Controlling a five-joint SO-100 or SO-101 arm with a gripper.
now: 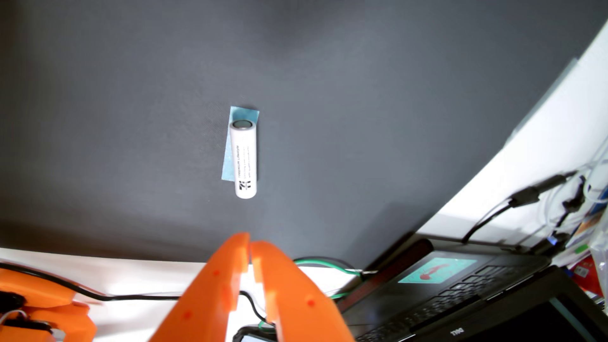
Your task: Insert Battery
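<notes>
A white cylindrical battery [243, 159] with black print lies on a small light-blue paper strip [234, 144] in the middle of a dark grey mat [131, 115]. Its metal end cap faces the top of the wrist view. My orange gripper [250, 242] enters from the bottom edge, its two fingertips nearly touching, shut with nothing between them. It hangs a short way below the battery in the picture, apart from it. No battery holder shows in this view.
An open black Dell laptop [460, 296] sits at the bottom right, with cables [513, 204] and clutter behind it on a white table [526, 138]. A black wire [131, 297] and green wire [329, 263] run along the mat's edge. Another orange part [39, 302] sits at the bottom left.
</notes>
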